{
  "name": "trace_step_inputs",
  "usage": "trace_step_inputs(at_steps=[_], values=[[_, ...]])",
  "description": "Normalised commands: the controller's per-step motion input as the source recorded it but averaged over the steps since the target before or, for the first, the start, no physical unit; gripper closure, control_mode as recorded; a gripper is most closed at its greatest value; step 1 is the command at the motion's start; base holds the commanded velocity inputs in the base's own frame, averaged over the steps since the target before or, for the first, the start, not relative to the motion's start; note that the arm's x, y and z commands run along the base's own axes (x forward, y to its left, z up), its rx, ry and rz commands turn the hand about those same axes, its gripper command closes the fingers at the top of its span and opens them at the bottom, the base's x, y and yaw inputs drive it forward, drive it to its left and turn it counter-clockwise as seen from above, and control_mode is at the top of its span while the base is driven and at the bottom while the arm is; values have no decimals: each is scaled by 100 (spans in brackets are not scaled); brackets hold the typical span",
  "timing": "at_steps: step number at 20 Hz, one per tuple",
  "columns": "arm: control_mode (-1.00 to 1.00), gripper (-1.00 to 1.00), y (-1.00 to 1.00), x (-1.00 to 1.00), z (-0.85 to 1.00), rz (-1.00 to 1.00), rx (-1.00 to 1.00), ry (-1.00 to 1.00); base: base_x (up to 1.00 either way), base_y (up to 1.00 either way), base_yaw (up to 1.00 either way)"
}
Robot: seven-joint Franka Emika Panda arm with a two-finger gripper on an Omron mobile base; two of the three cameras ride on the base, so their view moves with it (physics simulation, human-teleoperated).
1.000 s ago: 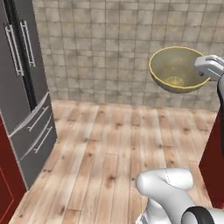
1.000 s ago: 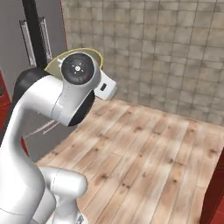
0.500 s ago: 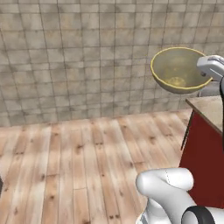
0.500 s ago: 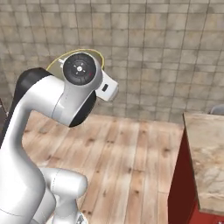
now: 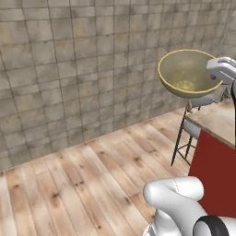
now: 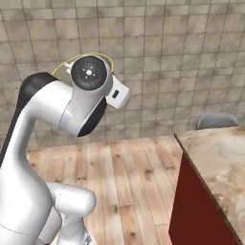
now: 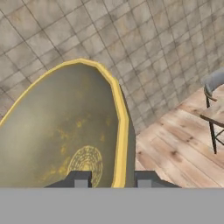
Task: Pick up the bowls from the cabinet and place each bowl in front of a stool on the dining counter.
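1. Arm raised high; the upper link rises from the base, bends at a dark elbow and reaches forward, with the wrist at about the elbow's height.
2. End effector (image 7: 112, 178) carried aloft, clear of the floor.
3. Fingers (image 7: 78, 179) closed on the yellow rim of the olive-tan bowl (image 5: 188, 73), one inside the wall, one outside.
4. Bowl tilted, its mouth turned partly toward the base.

A matt, glazed-looking olive-tan surface is shown on the bowl (image 5: 186, 76), mottled with yellow specks inside and edged by a smooth yellowish rim. The dining counter (image 6: 217, 160) is topped with polished beige-brown veined marble over a plain, flat red panel. The wall (image 5: 69, 69) is faced with rough grey stone tiles, and the floor (image 5: 78, 184) is laid with knotty, satin wood planks.
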Motion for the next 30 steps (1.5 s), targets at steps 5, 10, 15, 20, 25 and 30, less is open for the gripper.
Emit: trace_step_inputs(at_steps=[5, 10, 15, 20, 25, 30], values=[[100, 100, 0, 0, 0, 0, 0, 0, 100, 83, -73], [100, 100, 0, 0, 0, 0, 0, 0, 100, 84, -75], [100, 100, 0, 0, 0, 0, 0, 0, 100, 89, -73], [100, 100, 0, 0, 0, 0, 0, 0, 98, 99, -65], [100, 100, 0, 0, 0, 0, 0, 0, 85, 100, -58], [100, 100, 0, 0, 0, 0, 0, 0, 86, 100, -59]])
